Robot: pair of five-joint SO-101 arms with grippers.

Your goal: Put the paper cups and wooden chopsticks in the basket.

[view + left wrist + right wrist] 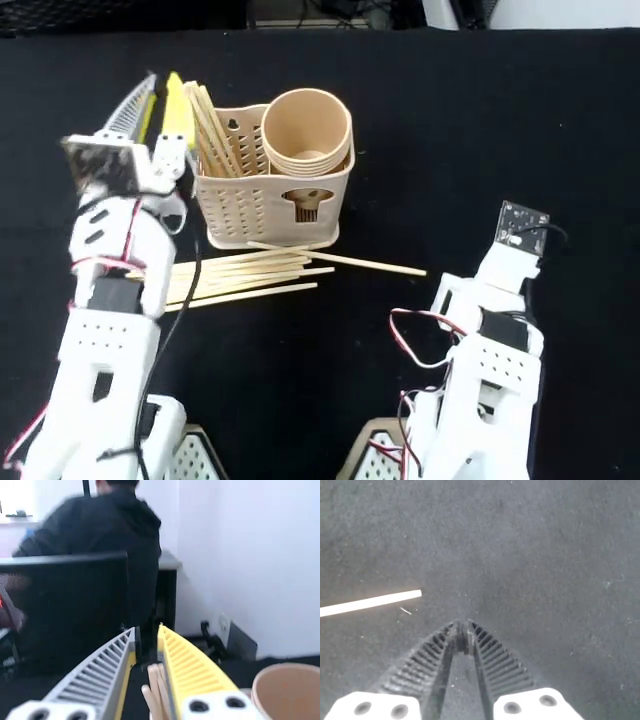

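A beige slotted basket (pixel 262 205) stands mid-table. It holds stacked paper cups (pixel 306 130) and several wooden chopsticks (pixel 208 128) leaning in its left part. More chopsticks (pixel 250 276) lie on the black cloth in front of it. My left gripper (pixel 160 80) hangs raised just left of the basket's chopsticks. In the left wrist view my left gripper (pixel 147 629) is open by a narrow gap, with chopstick ends (pixel 152 687) and a cup rim (pixel 287 690) below it. My right gripper (pixel 463 629) is shut with nothing in it, just over the cloth, near one chopstick tip (pixel 375 601).
The right arm (pixel 500 320) stays at the front right, away from the basket. One chopstick (pixel 370 264) sticks out to the right towards it. Black cloth (pixel 480 130) covers the table. Behind the table's far edge is a dark chair (pixel 70 605).
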